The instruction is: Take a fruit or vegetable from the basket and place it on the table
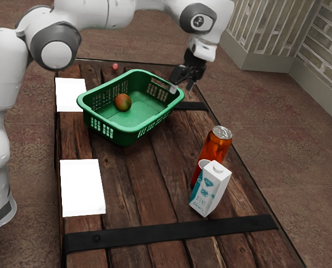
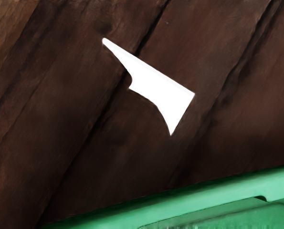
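One fruit (image 1: 123, 102) in the basket (image 1: 125, 130), toward the exterior view's left from the gripper (image 1: 182, 87).
The gripper hangs by the basket's rim at the exterior view's right, fingers fairly wide apart and gripping nothing; whether one touches the rim, I cannot tell. The next move likely runs over the basket, then down; the fruit looks nearly round, so no long axis seems to dictate the grasp.
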